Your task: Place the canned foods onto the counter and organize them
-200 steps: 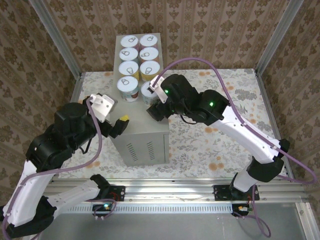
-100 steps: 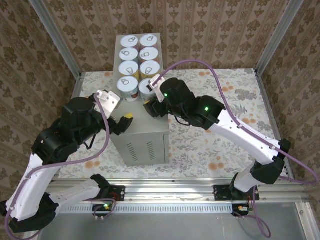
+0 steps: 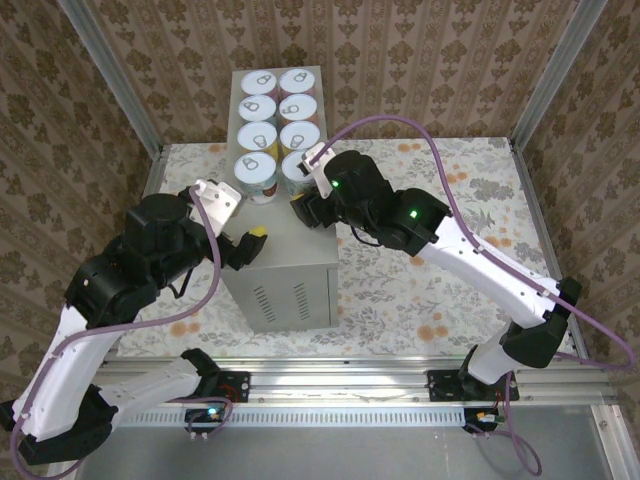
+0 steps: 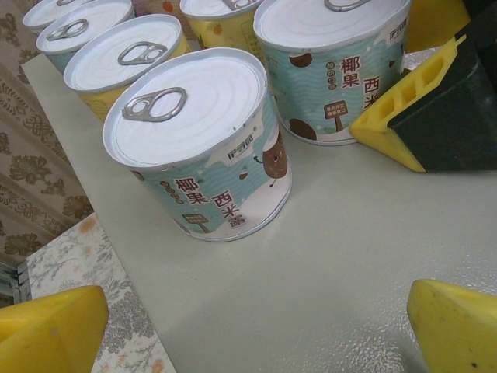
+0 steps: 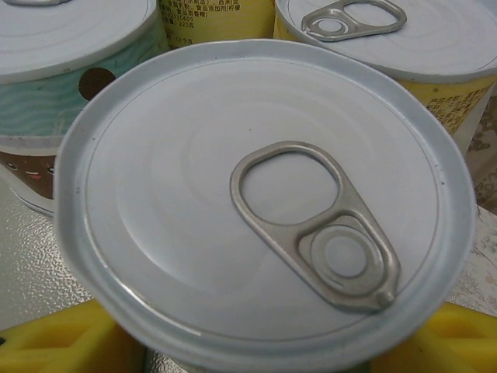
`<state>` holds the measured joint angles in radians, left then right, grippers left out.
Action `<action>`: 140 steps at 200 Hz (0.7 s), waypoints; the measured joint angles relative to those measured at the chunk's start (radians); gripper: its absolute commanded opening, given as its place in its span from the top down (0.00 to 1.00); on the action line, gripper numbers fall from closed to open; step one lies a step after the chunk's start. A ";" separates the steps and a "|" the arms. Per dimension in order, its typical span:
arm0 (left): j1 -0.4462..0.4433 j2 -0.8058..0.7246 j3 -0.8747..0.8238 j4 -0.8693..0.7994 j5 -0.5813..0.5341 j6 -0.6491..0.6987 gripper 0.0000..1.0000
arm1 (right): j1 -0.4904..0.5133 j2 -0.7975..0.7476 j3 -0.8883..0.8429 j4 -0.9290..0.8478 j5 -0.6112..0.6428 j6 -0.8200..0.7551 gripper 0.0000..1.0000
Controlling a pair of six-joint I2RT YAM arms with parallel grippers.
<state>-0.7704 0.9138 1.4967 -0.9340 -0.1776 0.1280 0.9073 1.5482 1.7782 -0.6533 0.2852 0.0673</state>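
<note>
Reaching farther in, your right gripper (image 5: 248,342) clasps the front-right teal can (image 4: 326,78); your left gripper (image 4: 256,322) hovers wide open, empty.

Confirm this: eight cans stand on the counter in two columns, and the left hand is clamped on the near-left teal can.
Not clamped. The left hand is open, its yellow fingers clear of the near-left teal can, as the left wrist view shows. The rest holds.
</note>
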 measured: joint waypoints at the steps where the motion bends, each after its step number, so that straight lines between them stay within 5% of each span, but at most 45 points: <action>1: 0.000 0.000 0.000 0.000 0.000 0.000 0.00 | 0.000 0.000 0.000 0.000 0.000 0.000 0.31; 140: 0.000 0.005 0.001 0.000 0.000 0.000 0.00 | -0.008 0.008 0.000 0.013 -0.008 -0.005 0.31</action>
<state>-0.7704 0.9192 1.4975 -0.9337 -0.1776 0.1280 0.8989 1.5558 1.7786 -0.6403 0.2768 0.0628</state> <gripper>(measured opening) 0.999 0.692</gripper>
